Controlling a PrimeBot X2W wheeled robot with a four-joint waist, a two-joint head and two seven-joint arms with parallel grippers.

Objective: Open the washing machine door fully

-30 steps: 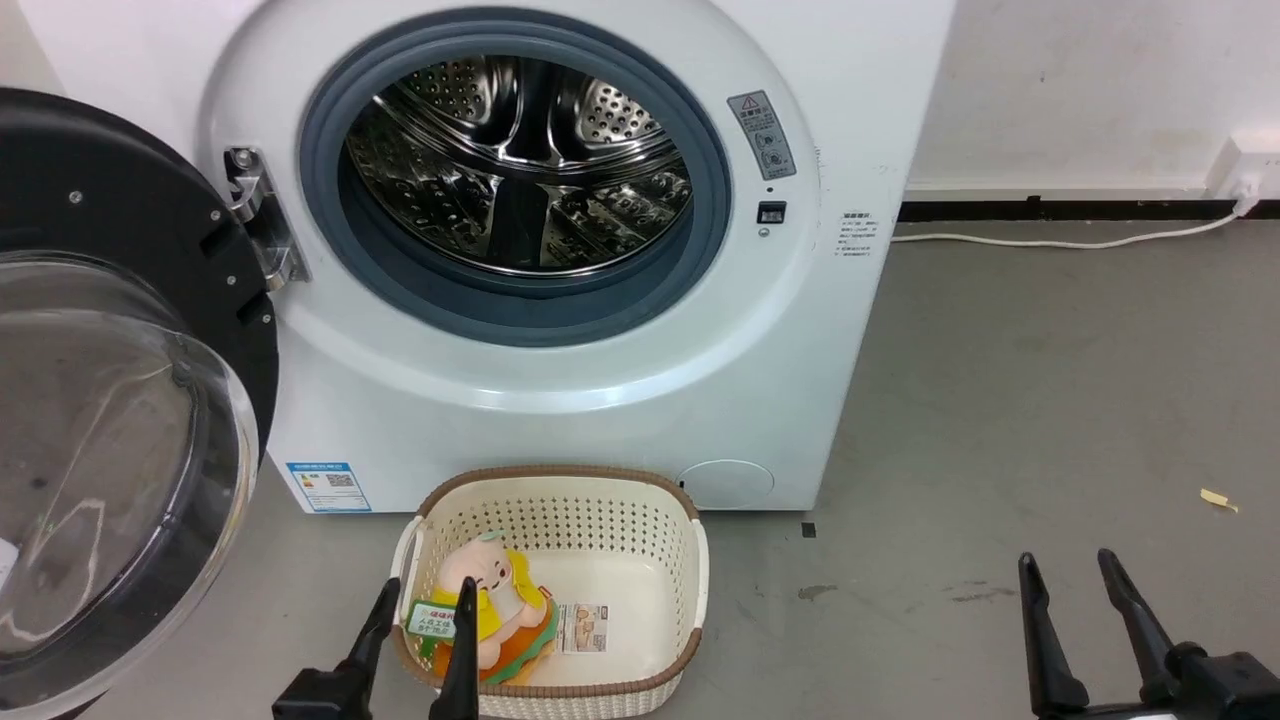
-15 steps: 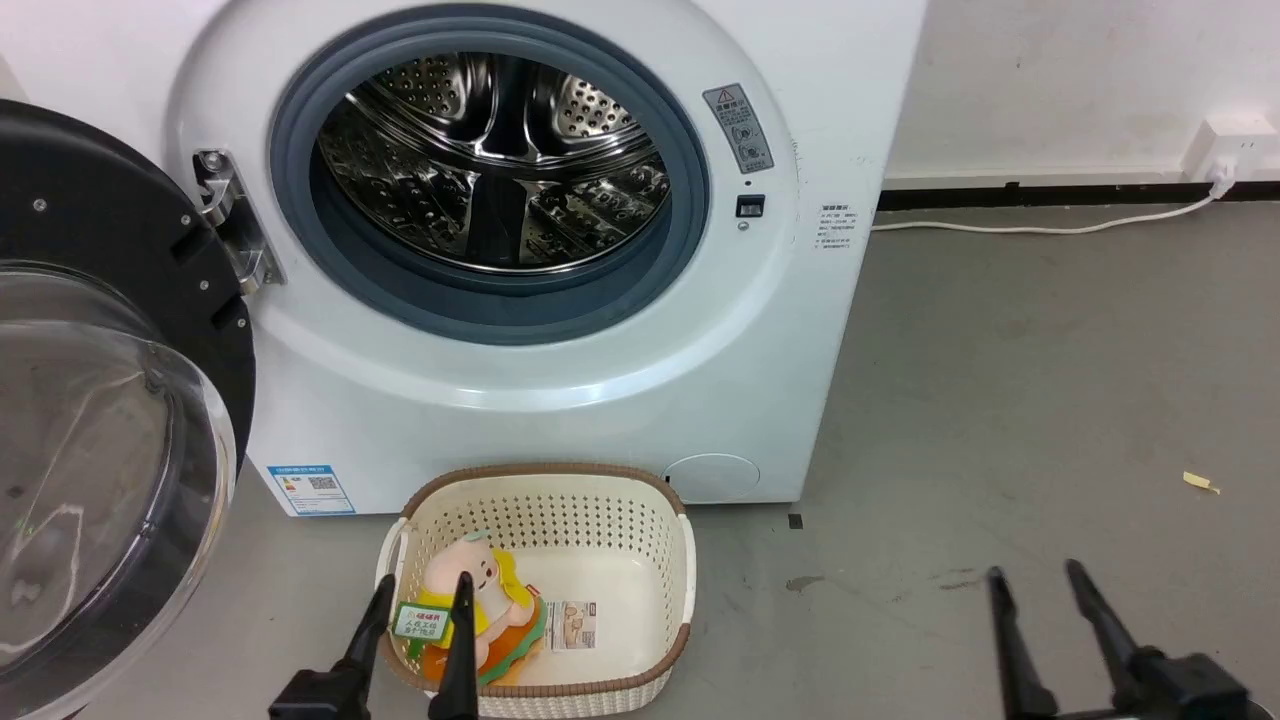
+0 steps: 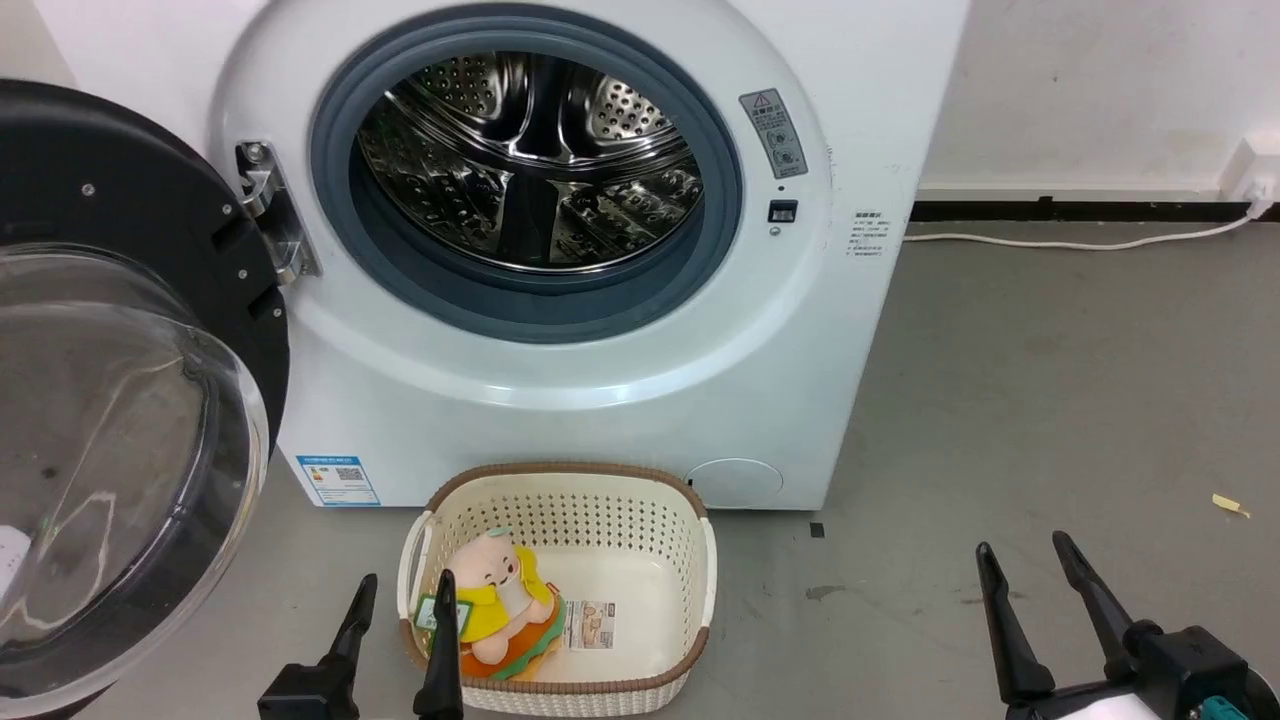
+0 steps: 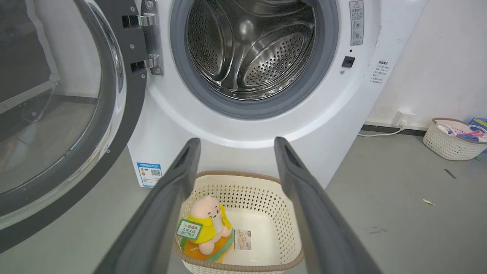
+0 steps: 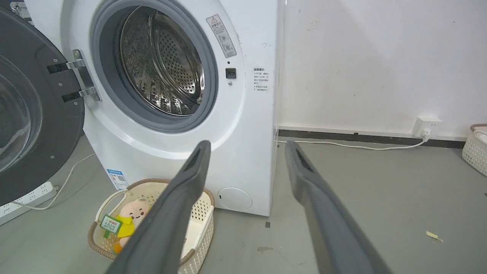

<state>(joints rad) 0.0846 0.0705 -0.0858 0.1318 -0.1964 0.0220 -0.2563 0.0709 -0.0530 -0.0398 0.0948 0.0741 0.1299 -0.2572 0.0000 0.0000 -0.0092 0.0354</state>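
Far left, up and to the left of left gripper [image 3: 408, 578]: door [image 3: 110, 400], wide open, black rim and glass bowl facing out. Well apart from both fingers, no contact. Hung on hinge [image 3: 272, 215] at left edge of washer [image 3: 620, 400], above and ahead of that gripper.

Left gripper: low, fingers spread, nothing between them. Tips over near-left rim of basket [image 3: 560, 512] in head view; touching or not, cannot tell. In left wrist view, basket framed between the fingers, toy [image 3: 495, 600] inside, toward the left finger.

Just ahead-left of left gripper: sticker [image 3: 338, 480], low on washer front. Straight ahead and above: drum [image 3: 530, 160], mouth uncovered, grey seal [image 3: 545, 318] all round.

Between the two grippers, just beyond basket's far right corner: flap [image 3: 735, 482], low on washer front.

Right gripper [image 3: 1022, 543]: low over floor [image 3: 1000, 400], fingers spread, holding nothing. Washer ahead and to its left; door far to its left, past the drum mouth, well apart.

Well ahead of right gripper: cable [image 3: 1080, 243] on floor along wall [image 3: 1100, 90]. Near, to its right: small yellow scrap [image 3: 1225, 503] on floor.
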